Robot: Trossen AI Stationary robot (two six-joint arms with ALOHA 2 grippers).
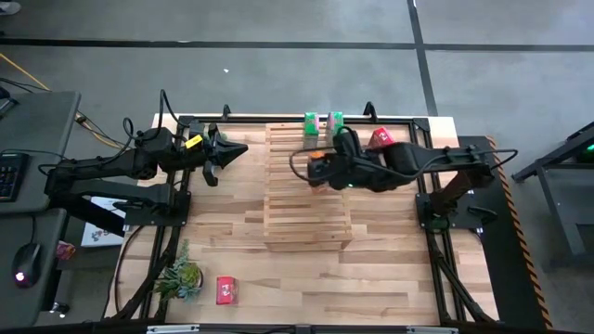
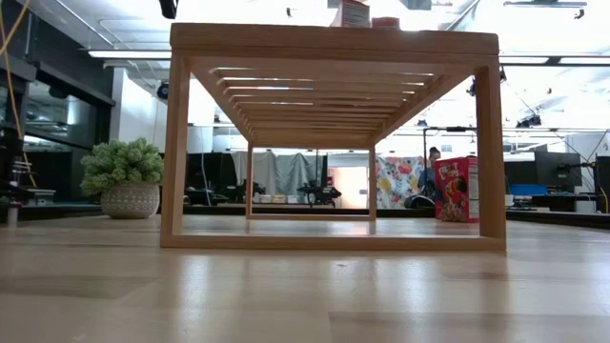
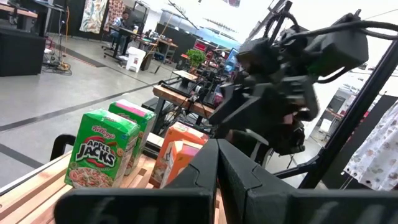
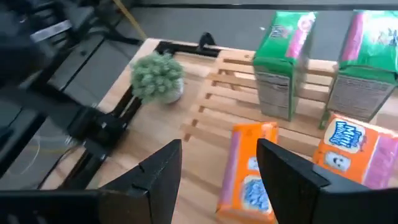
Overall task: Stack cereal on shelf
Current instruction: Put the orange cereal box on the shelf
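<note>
1. Cardboard cereal is being stood on the shelf; an orange box is being faced by the released right end effector.
2. Light, crushable, probably; broad faces are being favoured.
3. Left end effector is being kept clenched, empty.

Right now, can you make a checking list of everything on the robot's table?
Surface: butcher-block tabletop, bare wood.
Job's things: shelf mid-table; two green Apple Jacks boxes and two orange boxes upright on top; red box on the tabletop, another red box by the far edge.
Clutter: potted plant.
Grippers: right gripper jaws open around nothing; left gripper shut, empty.
Cables: along the frame.
Surroundings: person seated.
</note>
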